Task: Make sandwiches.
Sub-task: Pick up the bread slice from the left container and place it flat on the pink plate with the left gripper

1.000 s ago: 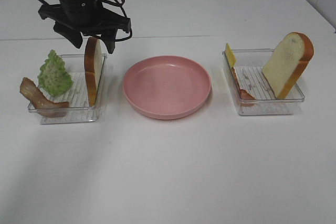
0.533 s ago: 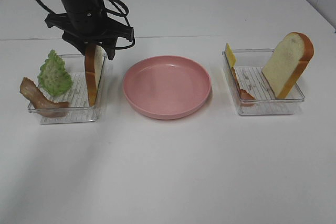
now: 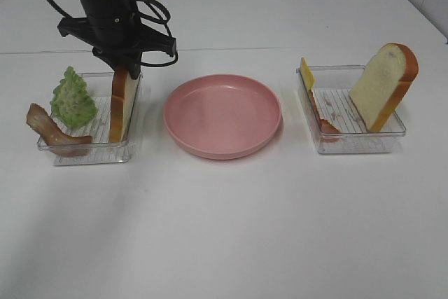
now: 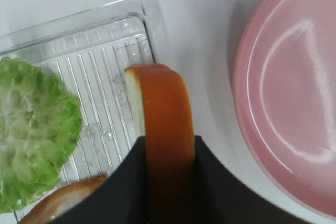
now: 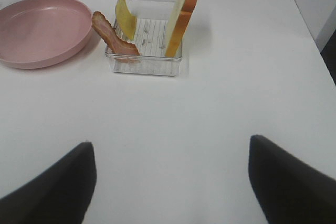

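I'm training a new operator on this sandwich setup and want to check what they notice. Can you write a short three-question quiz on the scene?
1. True or false: the pink plate already holds food.
2. The left gripper is: A) open above the pink plate; B) closed on the upright bread slice in the left tray; C) out of every view.
3. Which tray holds the yellow cheese?
Key: 1 false; 2 B; 3 the right tray.
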`<state>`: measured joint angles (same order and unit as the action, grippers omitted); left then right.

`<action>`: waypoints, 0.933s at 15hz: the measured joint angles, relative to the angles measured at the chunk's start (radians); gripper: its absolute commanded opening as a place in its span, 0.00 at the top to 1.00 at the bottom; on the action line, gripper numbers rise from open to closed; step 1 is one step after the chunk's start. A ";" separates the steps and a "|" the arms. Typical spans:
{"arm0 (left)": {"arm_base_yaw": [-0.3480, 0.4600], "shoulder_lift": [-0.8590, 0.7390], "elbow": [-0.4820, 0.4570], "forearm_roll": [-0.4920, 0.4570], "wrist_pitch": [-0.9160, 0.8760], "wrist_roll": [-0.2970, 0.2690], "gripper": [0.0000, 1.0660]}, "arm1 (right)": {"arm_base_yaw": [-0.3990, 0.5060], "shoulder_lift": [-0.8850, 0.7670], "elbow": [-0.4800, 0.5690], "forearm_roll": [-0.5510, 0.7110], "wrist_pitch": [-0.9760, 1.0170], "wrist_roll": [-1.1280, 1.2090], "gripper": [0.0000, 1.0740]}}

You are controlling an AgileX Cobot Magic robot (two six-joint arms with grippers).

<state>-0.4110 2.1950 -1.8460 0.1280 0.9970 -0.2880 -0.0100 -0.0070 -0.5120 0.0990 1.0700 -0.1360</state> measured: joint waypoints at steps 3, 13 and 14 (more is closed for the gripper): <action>0.000 -0.002 -0.015 -0.016 0.034 0.000 1.00 | 0.000 0.000 0.000 0.000 0.000 0.000 0.29; 0.000 -0.172 -0.105 -0.349 -0.029 0.094 1.00 | 0.000 0.000 0.000 0.000 0.000 0.000 0.29; 0.000 -0.149 -0.105 -0.490 -0.074 0.161 1.00 | 0.000 0.000 0.000 0.000 0.000 0.000 0.29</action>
<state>-0.4110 2.0460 -1.9510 -0.3620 0.9230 -0.1270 -0.0100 -0.0070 -0.5120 0.0990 1.0700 -0.1360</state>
